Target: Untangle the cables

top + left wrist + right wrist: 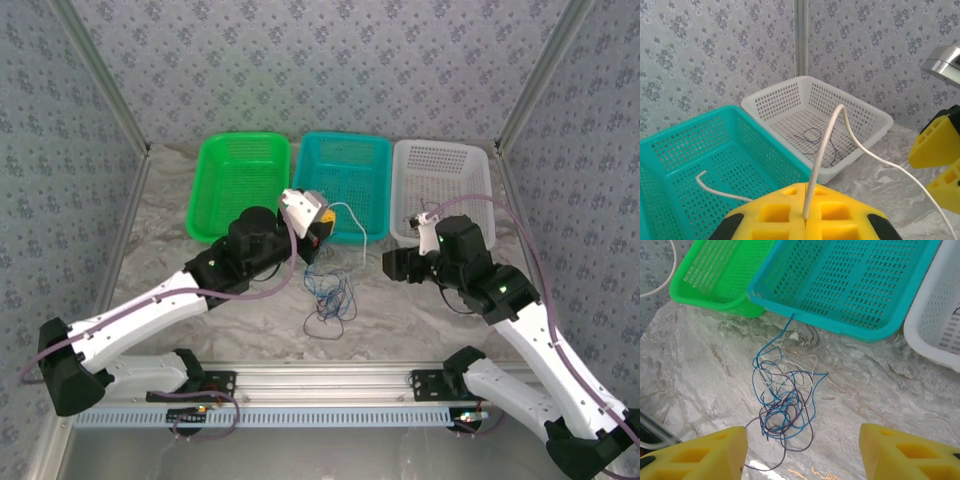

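Nearest the arms, a tangle (785, 405) of cables is seen lying loose on the marbled tabletop (880, 390), just short of the teal basket (840, 326). Blue, white and dark purplish strands, each extremely thin, are looped over one another. One blue end is trailed up to that basket's near wall.

Such cords are judged to be nearly weightless, limp and a little springy. Neighbouring loops would likely be dragged along with any strand pulled, and so thin a strand could be lost from between foam pads unless pinched squarely. A free outer loop or a loose end, such as the blue one by the basket, is judged the best place to take hold, not the dense middle.

The right gripper (802, 455) is poised to the right of the tangle, its jaws spread wide with nothing between them. Farther on, the left gripper (805, 220) is shown with its jaws clenched on a white cable (839, 107), which is arched upward and bent down to the right. By its unsupported curve, this cord is judged thicker and stiffer than the rest. A white length is seen across the teal basket; whether it is the same cord cannot be told.

Farthest off, a dark cable (815, 142) is seen in the white basket (770, 91).
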`<move>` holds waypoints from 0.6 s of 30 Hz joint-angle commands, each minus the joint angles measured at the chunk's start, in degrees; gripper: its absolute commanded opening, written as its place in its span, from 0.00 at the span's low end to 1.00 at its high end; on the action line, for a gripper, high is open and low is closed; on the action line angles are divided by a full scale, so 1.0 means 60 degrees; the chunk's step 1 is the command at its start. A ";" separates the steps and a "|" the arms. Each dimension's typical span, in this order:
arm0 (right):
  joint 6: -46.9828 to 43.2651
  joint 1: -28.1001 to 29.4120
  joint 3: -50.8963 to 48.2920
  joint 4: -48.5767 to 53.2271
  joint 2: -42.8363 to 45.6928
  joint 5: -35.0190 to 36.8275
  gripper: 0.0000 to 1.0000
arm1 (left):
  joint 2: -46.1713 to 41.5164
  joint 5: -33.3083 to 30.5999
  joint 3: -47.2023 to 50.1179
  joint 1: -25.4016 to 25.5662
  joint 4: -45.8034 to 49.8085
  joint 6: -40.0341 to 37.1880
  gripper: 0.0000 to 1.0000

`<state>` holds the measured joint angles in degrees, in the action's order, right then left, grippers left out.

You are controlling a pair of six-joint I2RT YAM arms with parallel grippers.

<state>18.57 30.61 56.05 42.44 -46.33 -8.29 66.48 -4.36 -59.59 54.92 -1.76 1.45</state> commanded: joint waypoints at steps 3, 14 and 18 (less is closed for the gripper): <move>0.0069 -0.0027 -0.0082 -0.0483 0.0038 0.0223 0.70 | 0.0656 0.0015 -0.0950 -0.0665 0.0351 -0.0520 0.06; 0.0624 -0.0012 -0.1040 -0.0824 0.0239 0.0225 0.70 | 0.2699 0.0800 -0.3036 -0.1886 0.0469 -0.1108 0.06; 0.0691 0.0009 -0.1176 -0.0848 0.0236 0.0225 0.70 | 0.3637 0.1266 -0.3806 -0.2501 0.0469 -0.1019 0.05</move>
<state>21.45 30.61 49.60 38.68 -45.78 -7.88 85.56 0.56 -78.61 42.24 1.50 -3.66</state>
